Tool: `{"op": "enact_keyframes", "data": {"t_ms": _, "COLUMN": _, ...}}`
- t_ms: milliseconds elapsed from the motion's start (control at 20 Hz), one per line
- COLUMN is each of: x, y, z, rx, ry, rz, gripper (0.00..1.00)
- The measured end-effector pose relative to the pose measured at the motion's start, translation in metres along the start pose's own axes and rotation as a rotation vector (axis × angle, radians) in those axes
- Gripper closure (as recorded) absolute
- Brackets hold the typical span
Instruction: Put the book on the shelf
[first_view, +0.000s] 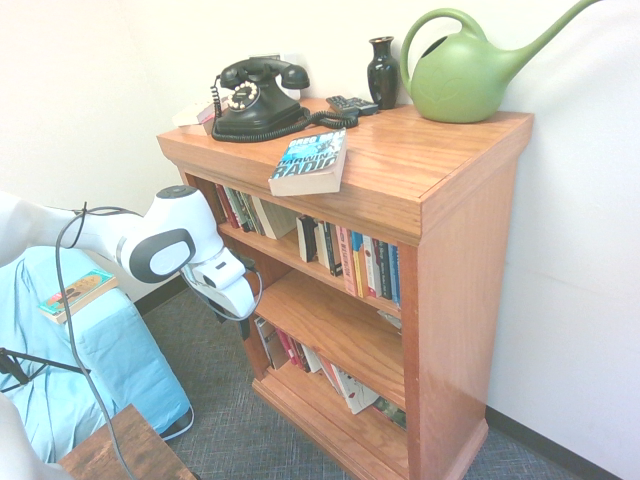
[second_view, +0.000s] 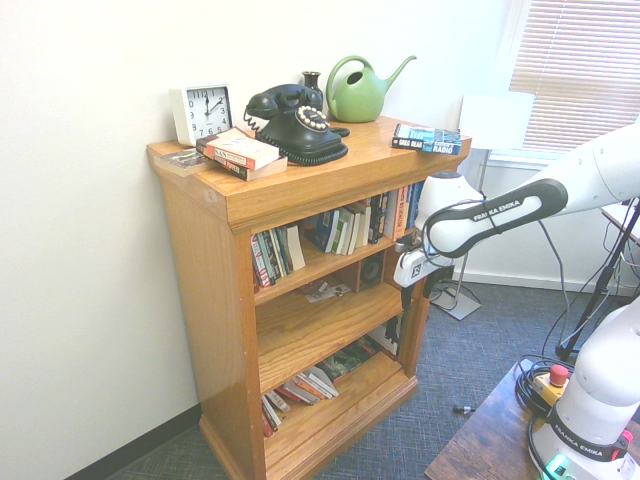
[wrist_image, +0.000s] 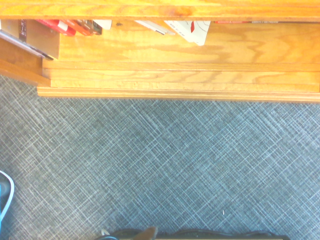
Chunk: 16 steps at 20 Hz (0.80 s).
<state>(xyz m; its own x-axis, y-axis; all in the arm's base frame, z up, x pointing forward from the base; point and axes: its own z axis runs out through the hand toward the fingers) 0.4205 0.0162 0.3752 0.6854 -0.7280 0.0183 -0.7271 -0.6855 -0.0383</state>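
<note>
In the first exterior view you see the book lying flat on the top of the shelf, close to the front edge, with its cream page edges turned to the camera. Only a part of the title can be read there. Behind it stand a black telephone, a dark vase and a green watering can, whose spout is cut off by the picture's top edge. The arm comes in from the left and its pincer hangs in front of the middle board, pointing down. The fingers are dark against the grey carpet and the shelf's light left post, and you can make them out; they stand apart and nothing is between them. On the blue cloth at the left lies a thin orange-and-teal book.

In the second exterior view the book lies near the right front corner of the shelf top, well above the pincer. A white clock and a stack of flat books stand at the other end.

In the wrist view you see only the grey carpet and the base of the shelf, with some book edges cut off at the top.
</note>
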Motion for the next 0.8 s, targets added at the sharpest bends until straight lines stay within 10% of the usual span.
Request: {"op": "enact_keyframes", "data": {"t_ms": 800, "x": 0.019, "y": 0.098, "z": -0.117, "rx": -0.256, "ry": 0.633, "rz": 0.021, "gripper": 0.0}}
